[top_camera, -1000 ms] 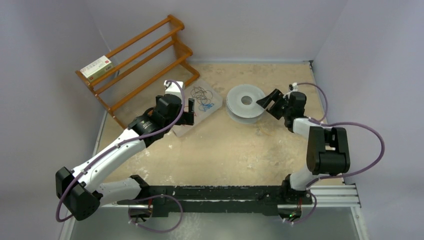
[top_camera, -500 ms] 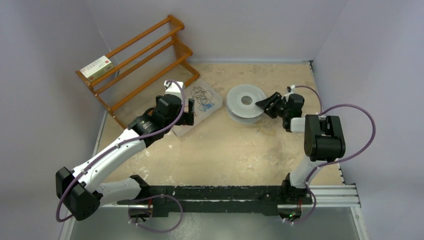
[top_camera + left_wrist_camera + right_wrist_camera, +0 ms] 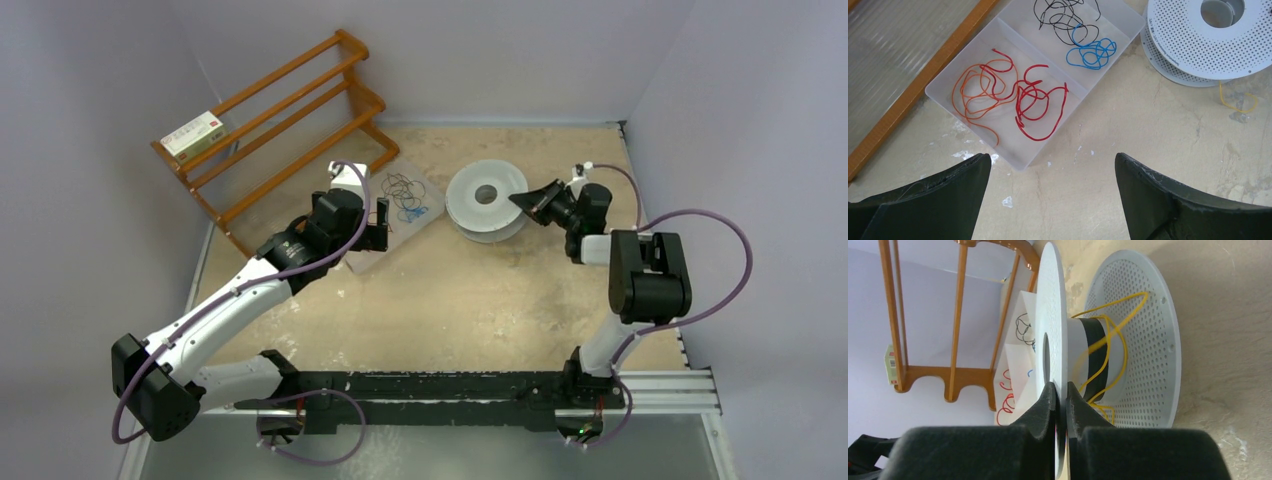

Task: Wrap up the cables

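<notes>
Thin cables lie in a clear divided tray (image 3: 1024, 161): a red one (image 3: 1040, 107) and an orange one (image 3: 973, 97) in the near compartment, black (image 3: 1063, 17) and blue (image 3: 1093, 50) in the far one. My left gripper (image 3: 1053, 165) hangs open over the near left part of the tray, holding nothing. A white perforated spool (image 3: 487, 200) stands right of the tray with a yellow cable (image 3: 1108, 340) looped loosely round its hub. My right gripper (image 3: 1061, 387) is shut on the rim of the spool's upper flange (image 3: 1053, 315), pinching it from the right side.
A wooden rack (image 3: 280, 120) stands at the back left, a small box (image 3: 193, 133) on its upper rail. A loose end of yellow cable (image 3: 1235, 102) trails on the table beside the spool. Purple hoses loop off both arms.
My right gripper has closed from wide open onto the spool's upper flange, and the spool has shifted slightly back and left. The left arm has stayed still.
</notes>
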Controlling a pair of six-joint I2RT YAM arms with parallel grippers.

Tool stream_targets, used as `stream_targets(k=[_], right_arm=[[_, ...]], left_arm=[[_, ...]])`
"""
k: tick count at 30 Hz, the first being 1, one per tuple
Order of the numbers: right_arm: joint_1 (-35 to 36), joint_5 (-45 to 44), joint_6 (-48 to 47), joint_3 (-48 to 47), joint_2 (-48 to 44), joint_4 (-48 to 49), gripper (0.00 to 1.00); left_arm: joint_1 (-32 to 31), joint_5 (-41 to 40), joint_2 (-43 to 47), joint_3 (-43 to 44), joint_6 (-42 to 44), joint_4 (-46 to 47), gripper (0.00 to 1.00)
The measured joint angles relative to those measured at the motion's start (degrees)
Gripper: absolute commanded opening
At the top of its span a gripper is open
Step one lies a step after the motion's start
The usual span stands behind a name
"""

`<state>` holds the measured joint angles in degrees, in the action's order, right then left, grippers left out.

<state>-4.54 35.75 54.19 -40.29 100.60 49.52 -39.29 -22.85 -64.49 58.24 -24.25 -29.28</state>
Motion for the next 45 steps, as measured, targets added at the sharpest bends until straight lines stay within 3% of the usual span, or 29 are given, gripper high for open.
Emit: stream_targets(k=[8,20,30,37,45], right_arm=[[0.02,-2.29,-4.92,0.02,-9.77,-5.90,0.00],[4.15,-11.47,-25.73,-3.32,-29.81,-33.07,0.00],[21.64,-20.85,-40.39,-9.53,-41.29,-49.46,0.00],[26.16,-18.51,-47.01,-9.94,-47.69,-57.05,0.00],[32.26,-11.32,-52.11,-9.88,-49.31,-57.83,0.00]], left_arm=[[0.00,0.13,0.31,-0.22,0.02,0.09,0.93],[0.00,0.81,1.68,-0.83,0.00,0.52,0.93],[0.00,1.86,2.78,-0.83,-0.02,0.76,0.93],[0.00,0.22,4.96,-0.83,0.02,0.24,0.93],[0.00,-6.10,9.53,-0.87,1.55,-3.08,0.93]])
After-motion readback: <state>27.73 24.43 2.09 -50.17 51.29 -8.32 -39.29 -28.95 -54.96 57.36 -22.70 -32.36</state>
